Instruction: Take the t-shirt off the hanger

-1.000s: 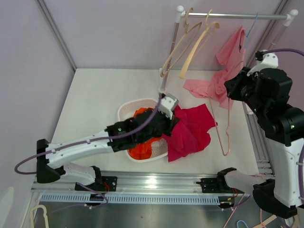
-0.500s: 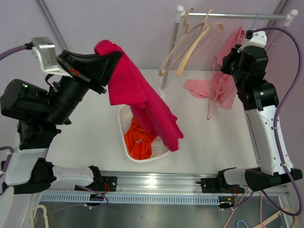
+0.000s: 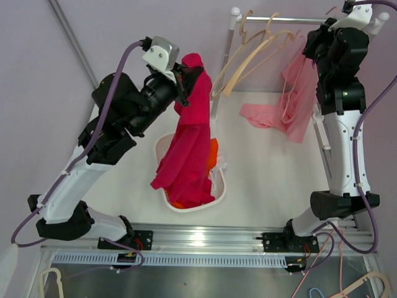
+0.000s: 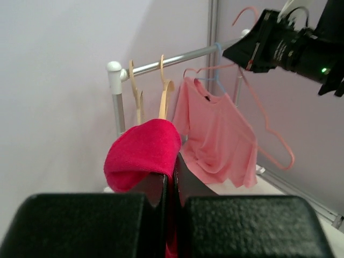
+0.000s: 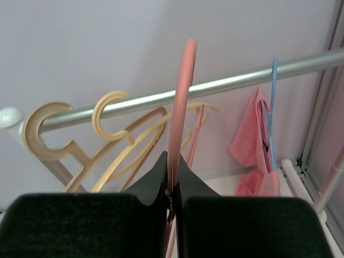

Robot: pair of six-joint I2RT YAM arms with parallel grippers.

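My left gripper [image 3: 186, 76] is shut on a crimson t-shirt [image 3: 186, 146] and holds it high, so it hangs down into the white basket [image 3: 218, 194]. In the left wrist view the cloth [image 4: 144, 153] bulges over the closed fingers [image 4: 156, 185]. My right gripper [image 3: 309, 45] is shut on the hook of a bare pink hanger [image 5: 180, 97], held up near the rail [image 5: 231, 84]. The hanger's frame [image 3: 286, 102] dangles below, in front of a pale pink t-shirt [image 3: 299, 93]. That shirt hangs on a blue hanger [image 5: 273, 102].
Two beige hangers [image 3: 248, 53] hang at the rail's left end beside the rack post [image 3: 222, 81]. An orange garment [image 3: 213, 155] lies in the basket. Part of the pale pink shirt spreads on the table [image 3: 260, 115]. Frame posts stand along both sides.
My left arm lifted the crimson t-shirt higher, hanging over the basket. My right arm rose toward the rail, lifting the pink hanger higher.
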